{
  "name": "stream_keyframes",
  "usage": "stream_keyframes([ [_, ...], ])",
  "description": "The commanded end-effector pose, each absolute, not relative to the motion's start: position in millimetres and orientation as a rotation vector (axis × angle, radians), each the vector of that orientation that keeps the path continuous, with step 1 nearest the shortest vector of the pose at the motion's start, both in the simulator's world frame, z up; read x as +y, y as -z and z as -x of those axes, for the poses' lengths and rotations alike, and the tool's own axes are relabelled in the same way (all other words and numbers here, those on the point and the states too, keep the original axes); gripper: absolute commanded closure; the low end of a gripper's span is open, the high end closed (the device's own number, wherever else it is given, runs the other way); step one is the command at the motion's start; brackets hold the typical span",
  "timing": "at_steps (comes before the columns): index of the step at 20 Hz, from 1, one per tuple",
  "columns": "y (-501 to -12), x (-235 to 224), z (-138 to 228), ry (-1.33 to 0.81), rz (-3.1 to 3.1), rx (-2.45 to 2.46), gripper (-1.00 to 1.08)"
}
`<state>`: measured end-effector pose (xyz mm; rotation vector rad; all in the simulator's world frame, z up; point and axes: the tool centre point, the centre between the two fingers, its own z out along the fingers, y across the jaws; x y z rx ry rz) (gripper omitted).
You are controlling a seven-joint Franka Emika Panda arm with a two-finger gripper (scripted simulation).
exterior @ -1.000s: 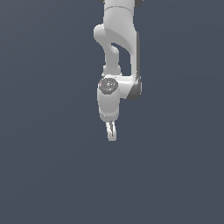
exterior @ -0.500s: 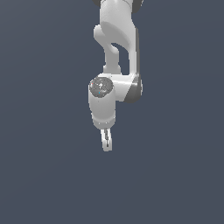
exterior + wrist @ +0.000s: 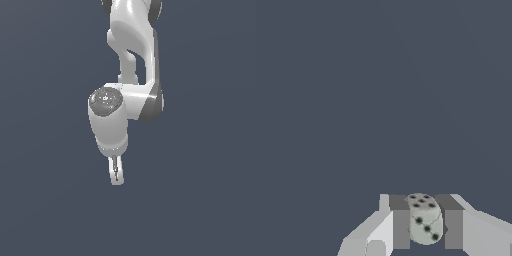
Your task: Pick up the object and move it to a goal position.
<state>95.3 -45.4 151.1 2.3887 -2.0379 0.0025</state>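
since the gripper (image 3: 426, 225) is closed on the die (image 3: 425, 219), pinched between both pads (image 3: 401, 227), the arm should carry it smoothly, keeping squeeze constant; goal unseen.

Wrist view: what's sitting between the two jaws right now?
A pale die with dark pips sits between the jaws of the gripper, dark pads at both its sides. Only the wrist view shows it; the exterior view hides it.
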Motion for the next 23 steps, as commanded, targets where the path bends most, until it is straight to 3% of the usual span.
stream_keyframes([
  [1, -158.6, -48.2, -106.1, -0.002, -2.389, -2.037, 1.08],
  [11, -179.3, -56.4, -137.3, -0.001, -2.390, -2.038, 1.08],
  [23, -186.2, -59.2, -148.4, 0.000, -2.390, -2.038, 1.08],
])
